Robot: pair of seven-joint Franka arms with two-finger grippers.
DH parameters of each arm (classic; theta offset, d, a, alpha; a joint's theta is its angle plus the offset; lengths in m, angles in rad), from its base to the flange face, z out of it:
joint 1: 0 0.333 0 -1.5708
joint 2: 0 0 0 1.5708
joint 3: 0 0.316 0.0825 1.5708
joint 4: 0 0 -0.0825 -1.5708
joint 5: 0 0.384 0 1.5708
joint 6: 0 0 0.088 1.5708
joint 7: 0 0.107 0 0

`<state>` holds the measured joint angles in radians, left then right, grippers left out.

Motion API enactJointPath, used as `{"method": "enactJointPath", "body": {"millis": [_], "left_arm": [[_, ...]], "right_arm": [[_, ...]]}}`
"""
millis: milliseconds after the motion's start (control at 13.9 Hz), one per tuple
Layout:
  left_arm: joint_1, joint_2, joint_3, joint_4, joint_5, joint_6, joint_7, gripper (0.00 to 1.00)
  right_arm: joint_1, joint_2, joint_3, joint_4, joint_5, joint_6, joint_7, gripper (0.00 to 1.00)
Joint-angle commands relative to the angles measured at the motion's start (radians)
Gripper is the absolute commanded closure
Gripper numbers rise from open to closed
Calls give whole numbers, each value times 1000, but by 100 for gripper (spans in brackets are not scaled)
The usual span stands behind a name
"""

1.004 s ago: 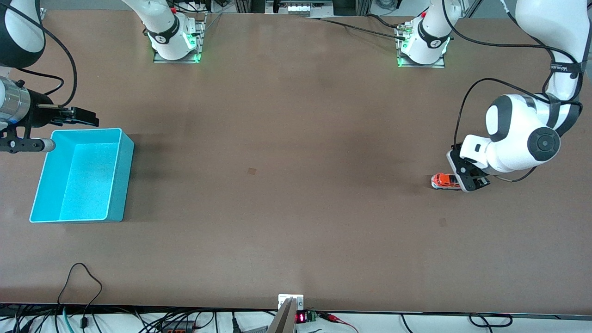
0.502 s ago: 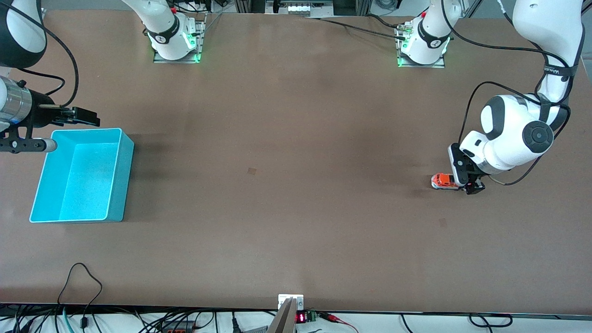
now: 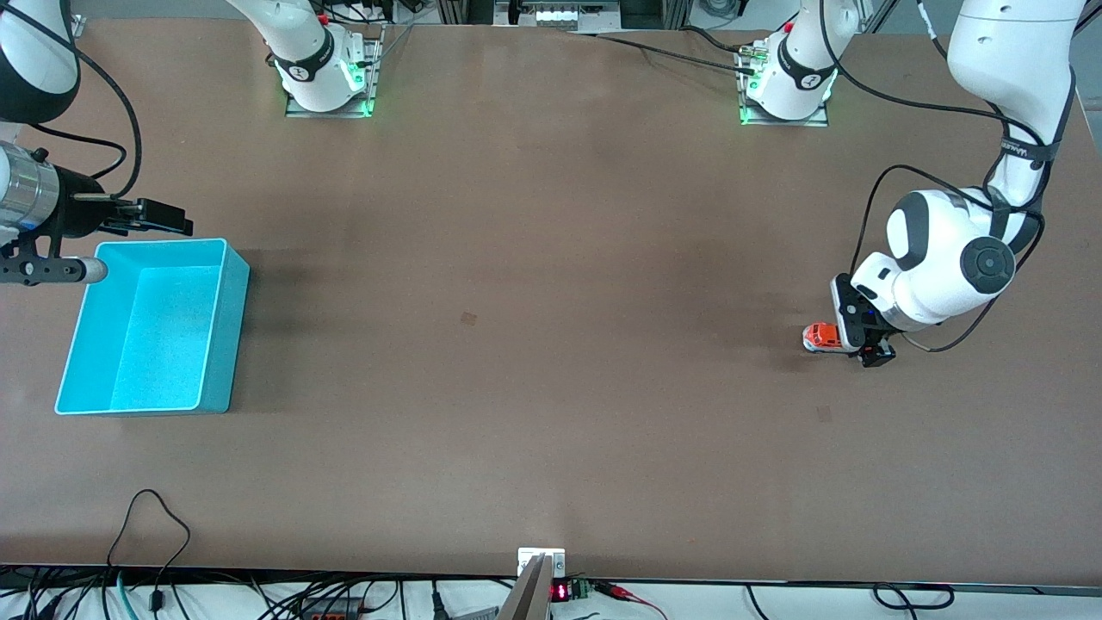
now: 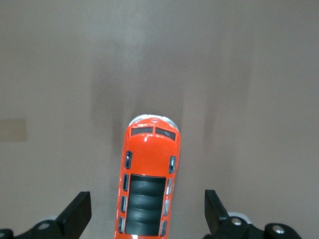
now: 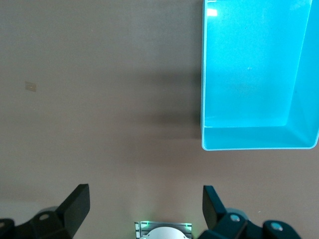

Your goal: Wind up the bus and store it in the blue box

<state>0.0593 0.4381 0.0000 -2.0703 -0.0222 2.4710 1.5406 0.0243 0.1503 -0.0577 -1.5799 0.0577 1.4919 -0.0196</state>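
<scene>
At the left arm's end of the desk: the bus (image 3: 822, 337) is sitting on the brown desk (image 3: 551, 344), well apart from the blue box.
Bus: small and orange-red, with dark roof panels; in the left wrist view (image 4: 147, 184) it is lying lengthwise between the two fingers, its rounded end pointing away from the gripper.
Left gripper (image 3: 865, 343): it is hanging low over the back part of the bus, arm bending down from above.
Left fingers (image 4: 76, 215): they are standing wide, one on each side of the bus, with bare desk showing between each finger and the bus, so nothing is being gripped.
Blue box (image 3: 219, 344): it is resting open-topped at the right arm's end of the desk, with nothing inside; also showing in the right wrist view (image 5: 259, 140).
Right gripper (image 3: 151, 217): it is waiting in the air just past the box's edge nearest the robot bases.
Right fingers (image 5: 74, 204): they are spreading wide, holding nothing.
</scene>
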Motion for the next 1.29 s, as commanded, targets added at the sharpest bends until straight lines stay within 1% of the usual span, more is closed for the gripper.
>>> {"method": "enactJointPath", "body": {"millis": [0,143,215,430,502,574,645,717,932,1219], "left_arm": [[16,36,-5,4,-4,39,29,0],[17,36,-5,4,-4,39,33,1],[16,36,-5,4,-4,39,44,7],[19,33,-6,7,-4,39,104,29],[22,31,-6,12,-7,39,130,45],[28,33,-6,10,-13,39,130,55],[37,34,-6,10,-13,39,131,57],[37,34,-6,10,-13,39,136,60],[36,24,-6,3,-13,29,139,66],[37,-1,-20,-19,-13,3,133,69]], "right_arm": [[-6,23,-1,32,25,-12,-13,0],[-6,23,-1,37,27,-10,-14,0],[-6,23,-1,38,27,-12,-16,0],[-7,23,-1,38,28,-10,-17,0],[-7,23,-1,38,28,-10,-20,0],[-7,25,-1,38,34,-10,-20,0],[-7,25,-2,38,46,-10,-20,0],[-9,25,-2,38,50,-10,-20,0],[-9,25,-2,38,48,-12,-22,0],[-9,25,-2,38,50,-12,-22,0]]}}
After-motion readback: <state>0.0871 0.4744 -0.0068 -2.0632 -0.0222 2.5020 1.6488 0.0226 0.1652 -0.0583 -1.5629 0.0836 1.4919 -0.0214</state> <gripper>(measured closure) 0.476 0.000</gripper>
